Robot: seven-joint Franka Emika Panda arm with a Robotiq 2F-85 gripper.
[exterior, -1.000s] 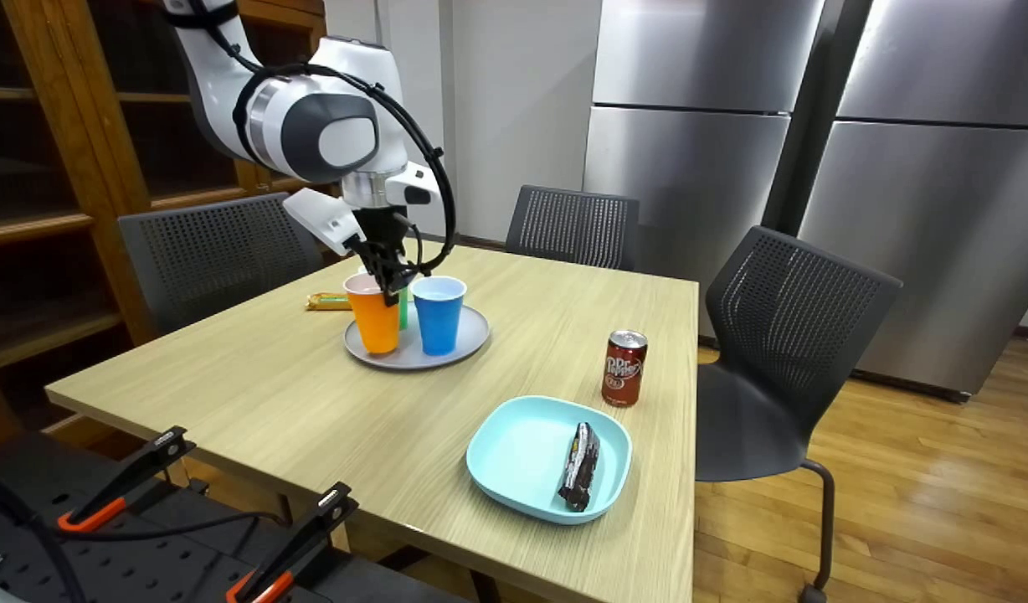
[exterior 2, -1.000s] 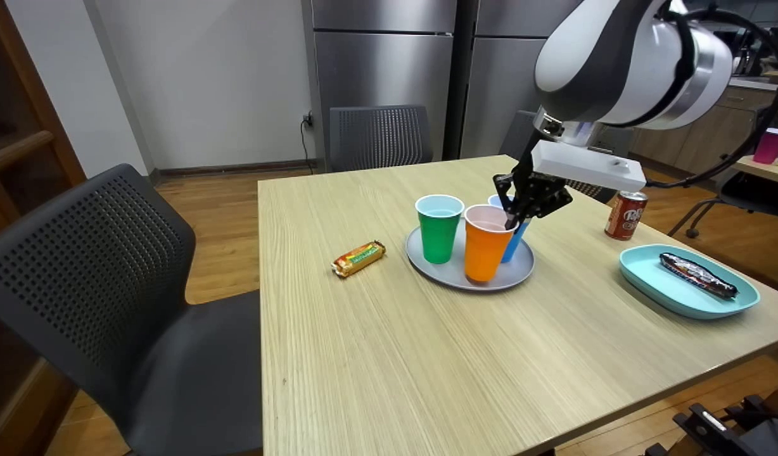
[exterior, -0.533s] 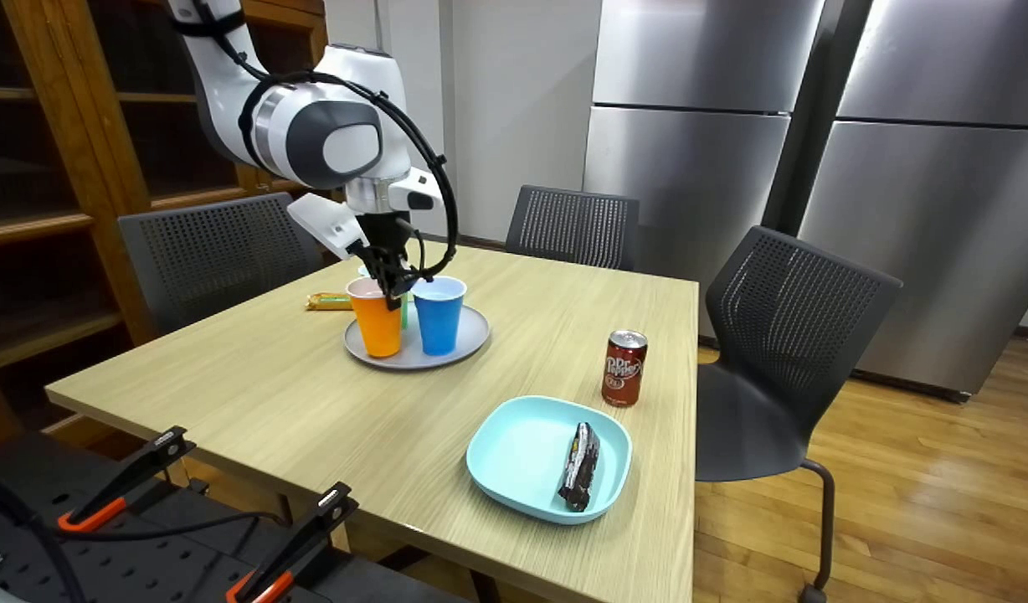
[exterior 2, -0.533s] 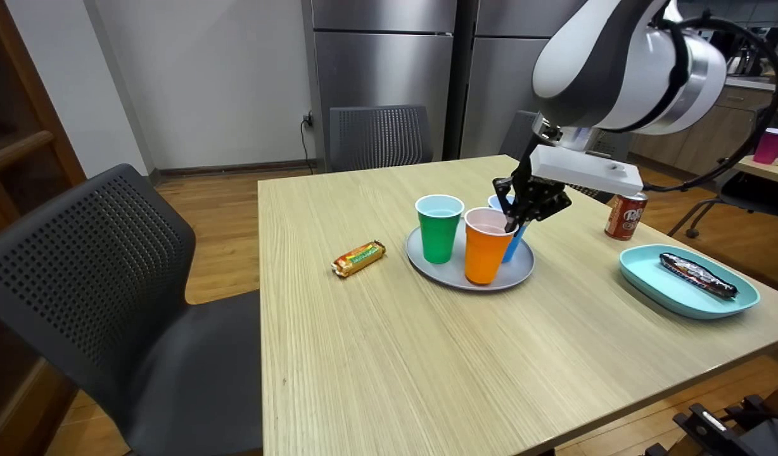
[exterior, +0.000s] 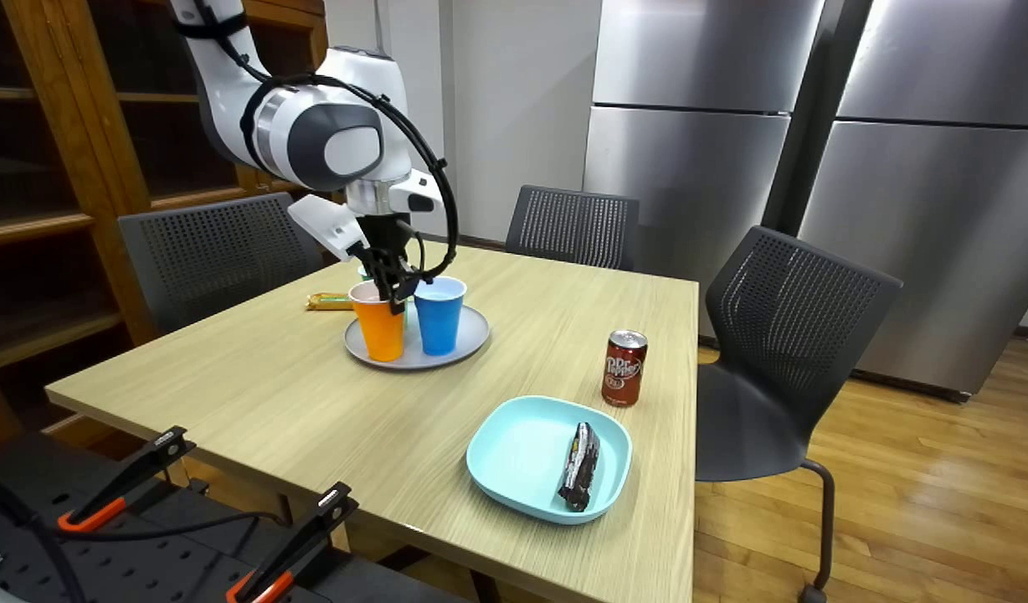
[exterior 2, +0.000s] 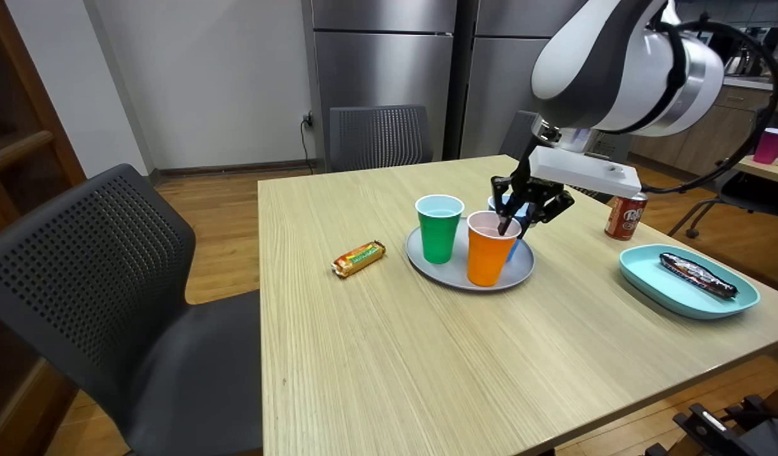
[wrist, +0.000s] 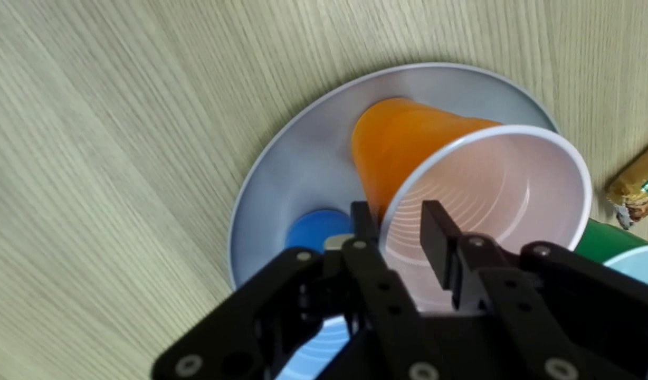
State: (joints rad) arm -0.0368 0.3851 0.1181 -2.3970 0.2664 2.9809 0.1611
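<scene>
- While the gripper [wrist: 396, 211] straddles the rim of the orange cup [wrist: 403, 137], its fingers stand partly apart, one inside, one outside, clamping nothing.
- The cup stands on the grey plate [wrist: 303, 174], toward twelve o'clock in the wrist view.
- Gripping or letting go seems in hand; either calls for holding nearly still.
- At the cup's eight o'clock there, the gripper mostly hides the blue cup [wrist: 317, 228]; outer-finger contact is unclear.
</scene>
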